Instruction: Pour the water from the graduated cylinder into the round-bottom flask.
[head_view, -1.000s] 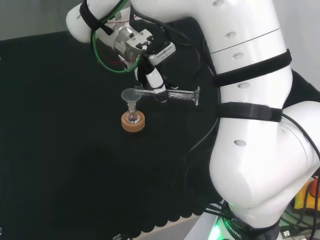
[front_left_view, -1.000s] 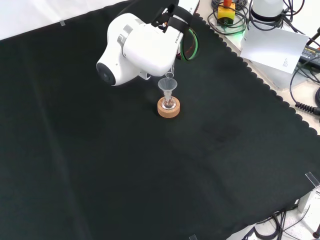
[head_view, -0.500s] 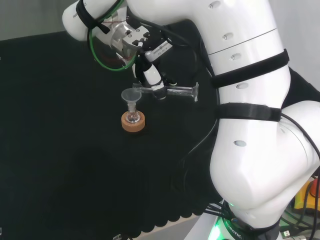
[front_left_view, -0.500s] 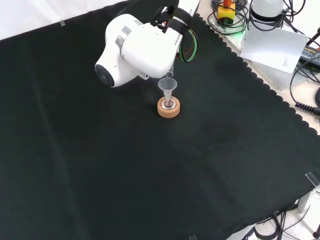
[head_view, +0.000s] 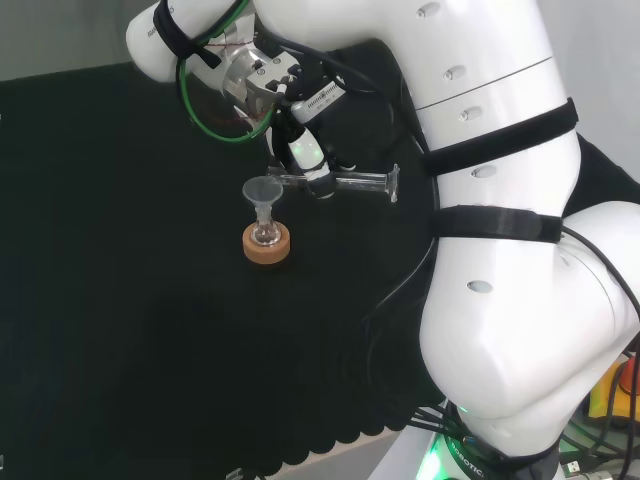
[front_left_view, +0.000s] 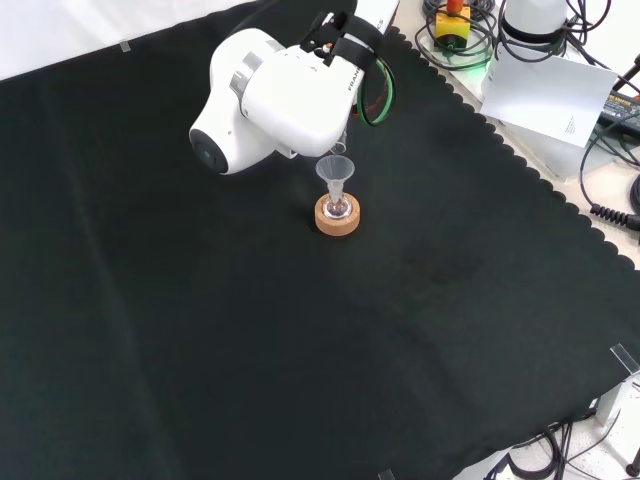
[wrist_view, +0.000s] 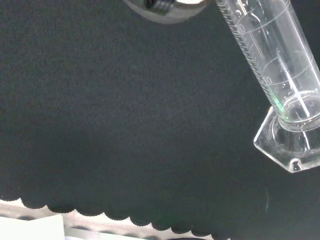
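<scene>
Fingers (head_view: 303, 155) curled round clear ribbed graduated cylinder (head_view: 352, 183), held level; glass funnel (head_view: 263, 193) in flask, cork ring (head_view: 266, 245) beneath.

Even bright light, soft shadows on black cloth (front_left_view: 300, 350); glare on white arm links (head_view: 500, 200)

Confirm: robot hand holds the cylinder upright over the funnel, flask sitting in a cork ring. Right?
Not upright. In the head view the robot hand holds the graduated cylinder about level, its mouth at the funnel and its base pointing away. The rest stands: the flask sits in the cork ring.
</scene>
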